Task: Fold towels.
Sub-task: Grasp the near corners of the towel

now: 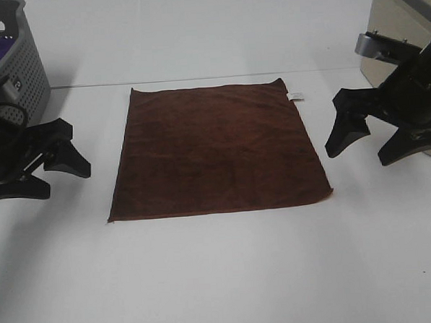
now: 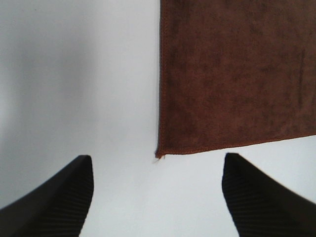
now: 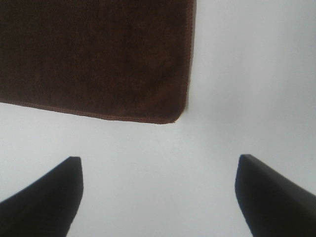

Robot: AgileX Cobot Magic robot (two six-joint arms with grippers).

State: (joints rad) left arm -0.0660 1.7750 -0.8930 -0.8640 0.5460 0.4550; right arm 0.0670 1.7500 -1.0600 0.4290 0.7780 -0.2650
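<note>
Towel (image 1: 216, 148) lies flat mid-counter (image 1: 221, 277), a bit toward the far edge, not folded yet. Left gripper (image 1: 68, 182) is off its left side and right gripper (image 1: 357, 158) off its right, both spread wide, holding nothing, clear of the cloth. It's square so no long axis imo. Each arm's abt equally near its own near corner, so prob a 2-arm grab there.
</note>
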